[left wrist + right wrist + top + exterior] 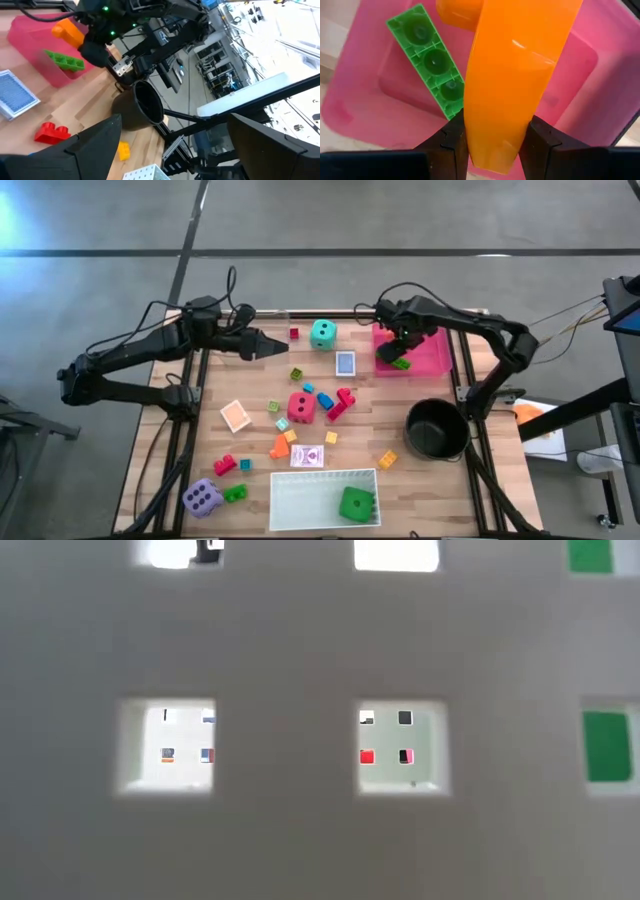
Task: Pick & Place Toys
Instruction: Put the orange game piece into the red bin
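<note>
Overhead, high view, landmark: pink tray [432,356] at the table's far right.
Right gripper [392,350]: over the pink tray's left part, clamped on an orange block [386,352].
Green flat block [401,363]: lying inside the pink tray, just beside the orange block.
Left gripper [281,348]: well left of the pink tray, high over the table's far part, fingers spread apart, nothing between them.
Teal die [322,334]: left of the pink tray, between it and the left gripper.
Blue-backed card [345,363]: just left of the pink tray.
Red die [301,407]: nearer the table's middle, well down-left of the pink tray, among small blocks.
Black pot [436,428]: on the near side of the pink tray.
White tray [325,498]: at the near edge, far from the pink tray, with the green die [356,504] inside.
Purple die [202,498]: at the near left corner, farthest from the pink tray.

Low view: blocked by a pale perforated wall [290,820]; only scraps of colour show through its holes.

Left wrist view: left fingers [100,140] stand wide apart; beyond them the pink tray holds the green flat block, with the right gripper holding the orange block above it.

Right wrist view: both right fingers [451,145] press the sides of the orange block, which hangs over the pink tray next to the green flat block.
</note>
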You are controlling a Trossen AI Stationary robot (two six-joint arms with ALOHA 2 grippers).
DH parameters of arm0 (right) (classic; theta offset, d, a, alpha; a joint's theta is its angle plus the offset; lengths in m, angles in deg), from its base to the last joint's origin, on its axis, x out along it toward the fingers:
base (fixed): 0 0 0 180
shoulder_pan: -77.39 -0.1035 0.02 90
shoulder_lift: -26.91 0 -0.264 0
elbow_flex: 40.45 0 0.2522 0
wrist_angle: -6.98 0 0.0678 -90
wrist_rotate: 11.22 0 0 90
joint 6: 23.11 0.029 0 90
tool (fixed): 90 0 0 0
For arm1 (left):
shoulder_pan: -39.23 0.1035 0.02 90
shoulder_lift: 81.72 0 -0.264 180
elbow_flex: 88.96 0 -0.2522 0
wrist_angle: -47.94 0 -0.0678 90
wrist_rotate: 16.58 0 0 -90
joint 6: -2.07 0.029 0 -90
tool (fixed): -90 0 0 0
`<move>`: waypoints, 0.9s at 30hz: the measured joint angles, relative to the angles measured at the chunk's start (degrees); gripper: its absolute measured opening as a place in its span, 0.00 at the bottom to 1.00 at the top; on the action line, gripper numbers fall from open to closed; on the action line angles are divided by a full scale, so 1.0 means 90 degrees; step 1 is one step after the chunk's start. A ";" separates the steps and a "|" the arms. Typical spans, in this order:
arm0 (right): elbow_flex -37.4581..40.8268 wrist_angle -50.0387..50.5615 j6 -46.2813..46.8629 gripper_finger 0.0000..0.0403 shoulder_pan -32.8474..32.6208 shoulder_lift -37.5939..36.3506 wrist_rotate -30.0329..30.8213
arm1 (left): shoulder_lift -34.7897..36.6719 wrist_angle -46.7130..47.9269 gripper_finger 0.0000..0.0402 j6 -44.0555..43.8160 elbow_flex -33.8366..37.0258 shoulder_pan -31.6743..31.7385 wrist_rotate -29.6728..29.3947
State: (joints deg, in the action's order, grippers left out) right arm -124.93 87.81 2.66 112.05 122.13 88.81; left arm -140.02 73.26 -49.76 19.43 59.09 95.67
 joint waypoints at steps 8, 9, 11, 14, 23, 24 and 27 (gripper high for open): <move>-0.0275 0.0095 -0.0716 0.30 0.0075 0.0563 0.0010 | 0.0000 0.0301 0.90 -0.0023 0.0000 -0.0002 -0.0023; -0.0288 0.0151 -0.0782 0.30 0.0117 0.0615 0.0007 | 0.0000 0.0337 0.90 -0.0029 0.0000 -0.0002 -0.0023; -0.0296 0.0279 -0.0872 0.30 0.0225 0.0714 0.0002 | 0.0000 0.0379 0.90 -0.0046 0.0000 -0.0002 -0.0023; -0.0294 0.0397 -0.1016 0.29 0.0364 0.0832 0.0009 | 0.0000 0.0392 0.90 -0.0051 0.0000 -0.0005 -0.0023; -0.0217 0.0511 -0.1562 0.29 0.0493 0.0892 -0.0308 | 0.0000 0.0392 0.90 -0.0053 0.0000 -0.0005 -0.0071; -0.0201 0.0508 -0.1631 0.29 0.0495 0.0892 -0.0304 | 0.0000 0.0392 0.90 -0.0055 0.0000 -0.0005 -0.0092; -0.0108 0.0507 -0.1837 0.29 0.0493 0.0892 -0.0302 | 0.0000 0.0392 0.90 -0.0058 0.0000 -0.0005 -0.0140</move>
State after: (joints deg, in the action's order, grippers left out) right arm -125.90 92.37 -13.88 116.48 130.15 86.09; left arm -140.02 76.79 -50.28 19.43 59.04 94.41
